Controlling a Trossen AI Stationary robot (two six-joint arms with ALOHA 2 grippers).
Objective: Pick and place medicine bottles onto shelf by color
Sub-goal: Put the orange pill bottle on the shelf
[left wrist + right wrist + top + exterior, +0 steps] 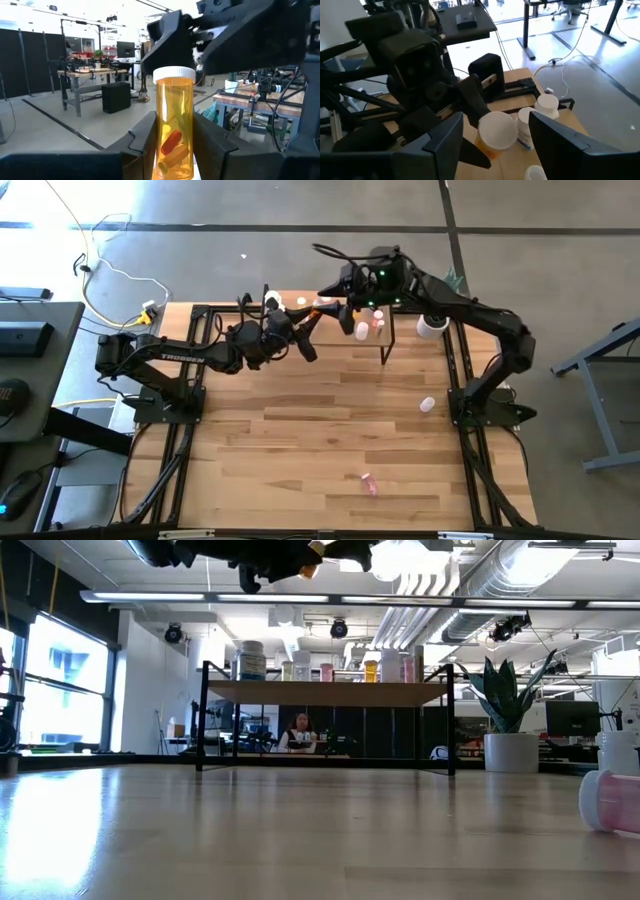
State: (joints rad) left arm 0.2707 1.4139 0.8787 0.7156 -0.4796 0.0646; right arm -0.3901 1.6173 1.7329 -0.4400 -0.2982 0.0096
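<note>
An orange medicine bottle [174, 130] with a white cap and pills inside is held high above the table by my left gripper [174, 150], which is shut on it. My right gripper [496, 137] is open; its fingers stand on either side of the bottle's white cap [497, 131] with a gap on each side. Both grippers meet over the table's far middle [318, 308], above the shelf [325, 693]. Several white, orange and pink bottles stand on the shelf top. My left gripper pinches the lower half of the orange bottle's body [175, 155] between its two fingers, one on each side. The bottle sticks out past the fingertips, cap end toward my right gripper. It is lifted clear of the table and the shelf.
A pink bottle [369, 483] lies near the table's front, also seen as a pink bottle [610, 802] in the low view. A white bottle [427, 404] lies toward the right edge. A white plant pot [432, 325] stands at the far right beside the shelf.
</note>
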